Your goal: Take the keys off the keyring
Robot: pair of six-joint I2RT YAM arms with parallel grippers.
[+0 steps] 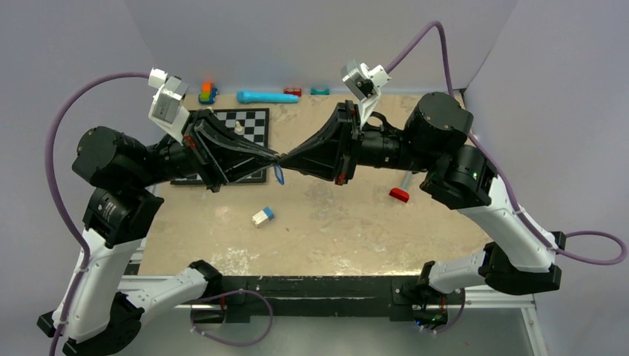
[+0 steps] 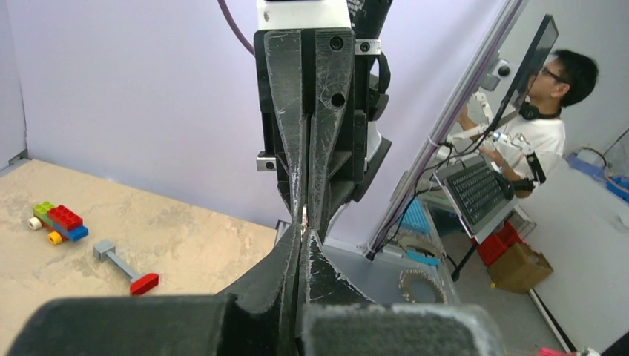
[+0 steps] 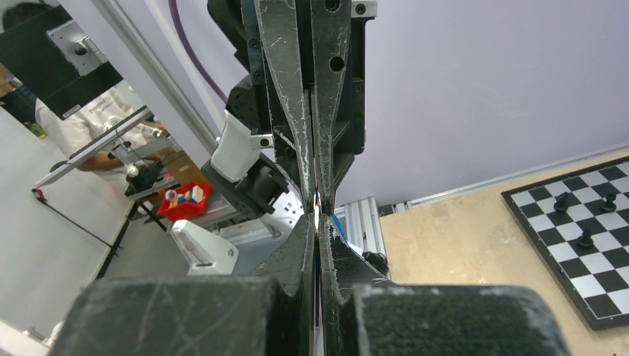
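Observation:
My left gripper [image 1: 273,157] and right gripper [image 1: 286,159] meet tip to tip above the middle of the table, both shut. A blue-headed key [image 1: 279,175] hangs just below where the tips meet. In the left wrist view my left gripper [image 2: 304,234] pinches a thin silver sliver [image 2: 305,215], seemingly the keyring, against the right fingers [image 2: 326,148] opposite. In the right wrist view my right gripper [image 3: 317,222] holds a thin flat metal strip [image 3: 317,211], apparently the silver key, edge-on. Ring and silver key are mostly hidden by the jaws.
A white-and-blue block [image 1: 262,216] lies on the table below the grippers. A red-headed grey piece [image 1: 399,194] lies at right. A chessboard [image 1: 248,126] with pieces is at back left. A blue tube [image 1: 267,96] and a brick car [image 1: 208,93] lie along the back wall.

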